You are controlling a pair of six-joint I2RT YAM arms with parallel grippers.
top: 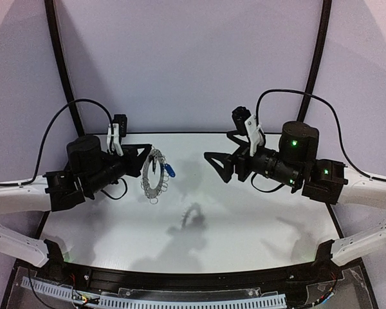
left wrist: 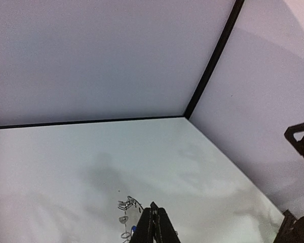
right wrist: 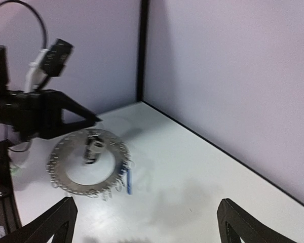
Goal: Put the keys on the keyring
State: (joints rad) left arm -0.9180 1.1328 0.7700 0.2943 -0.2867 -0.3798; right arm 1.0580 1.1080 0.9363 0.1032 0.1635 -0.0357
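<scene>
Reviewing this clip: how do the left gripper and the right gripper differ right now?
The left gripper is shut, pinching the rim of the keyring; the right gripper stands wide open and empty. The left gripper holds the keyring up off the table; the right gripper touches nothing and sits apart from the ring. Both hover above the table, fingertips pointing toward each other.

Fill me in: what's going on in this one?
The left gripper is shut on the rim of the keyring, holding it upright above the table. A blue key hangs from the ring's right side, and a darker key seems to hang inside its hole. The right gripper faces the ring with its jaws open, apart from it and holding nothing.
</scene>
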